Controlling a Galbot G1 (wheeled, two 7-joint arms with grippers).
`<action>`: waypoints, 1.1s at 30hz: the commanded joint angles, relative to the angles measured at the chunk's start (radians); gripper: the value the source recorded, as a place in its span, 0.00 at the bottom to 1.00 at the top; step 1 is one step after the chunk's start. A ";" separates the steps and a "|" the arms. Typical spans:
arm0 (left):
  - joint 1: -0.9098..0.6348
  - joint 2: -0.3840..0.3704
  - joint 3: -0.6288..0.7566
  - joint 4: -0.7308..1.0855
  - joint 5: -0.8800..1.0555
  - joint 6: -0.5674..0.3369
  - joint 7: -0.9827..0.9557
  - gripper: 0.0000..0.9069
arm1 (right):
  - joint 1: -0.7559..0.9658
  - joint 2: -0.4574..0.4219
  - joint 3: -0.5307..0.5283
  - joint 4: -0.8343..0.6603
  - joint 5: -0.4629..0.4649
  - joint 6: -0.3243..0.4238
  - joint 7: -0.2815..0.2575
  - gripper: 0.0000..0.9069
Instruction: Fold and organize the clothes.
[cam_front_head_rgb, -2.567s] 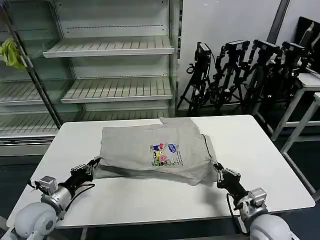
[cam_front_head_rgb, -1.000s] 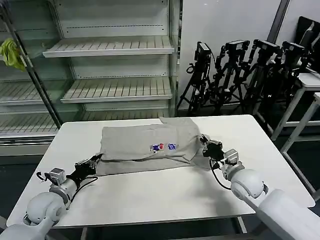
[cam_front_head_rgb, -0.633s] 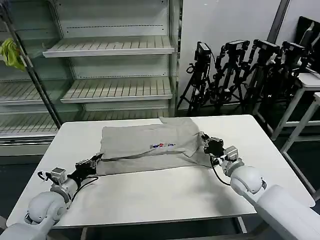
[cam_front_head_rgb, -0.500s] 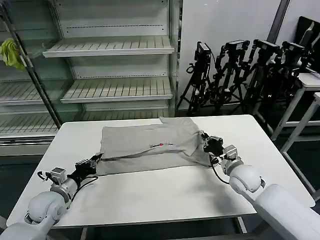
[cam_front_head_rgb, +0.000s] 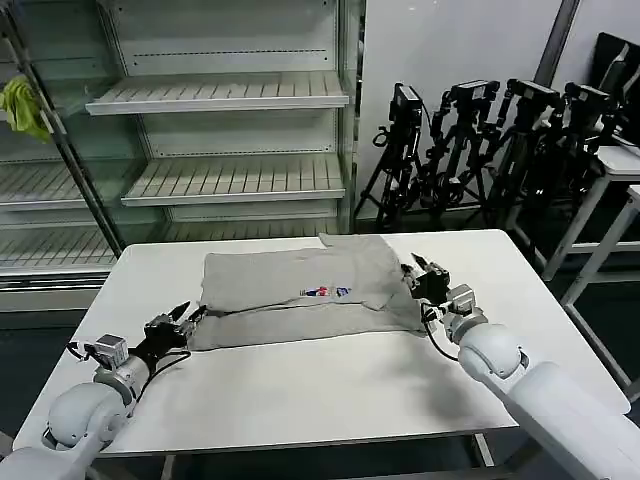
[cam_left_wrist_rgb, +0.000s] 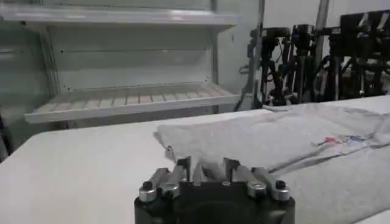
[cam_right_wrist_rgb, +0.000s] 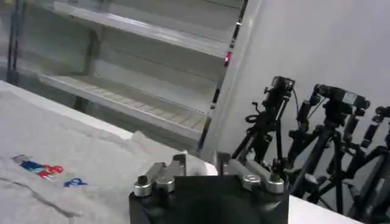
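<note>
One soft grey T-shirt (cam_front_head_rgb: 300, 290), folded flat, white table (cam_front_head_rgb: 330, 390)

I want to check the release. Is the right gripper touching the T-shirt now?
Cannot tell. In the head view the right gripper stands open at the T-shirt edge, but no clear gap or contact shows.

You are looking over a white table (cam_front_head_rgb: 300, 400) with rounded corners. Beyond its far edge, pale metal shelving (cam_front_head_rgb: 215, 95) is standing with slatted shelves, and a yellow-green rag (cam_front_head_rgb: 22, 105) is hanging at the unit's left end. To the right, a plain white wall (cam_front_head_rgb: 450, 45) is backing a row of black tripods (cam_front_head_rgb: 480, 140). Another white table (cam_front_head_rgb: 625, 165) is showing at the right edge.
</note>
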 joint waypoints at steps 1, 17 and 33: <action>0.028 0.001 -0.035 -0.030 0.002 0.002 -0.001 1.00 | 0.005 0.011 0.006 -0.012 -0.008 0.006 -0.003 1.00; 0.292 -0.002 -0.100 -0.216 -0.087 0.093 -0.045 1.00 | -0.613 -0.173 0.391 0.478 0.071 -0.074 0.046 1.00; 0.224 -0.031 -0.087 -0.124 -0.062 0.071 -0.029 1.00 | -0.600 0.044 0.365 0.318 -0.033 -0.049 0.025 1.00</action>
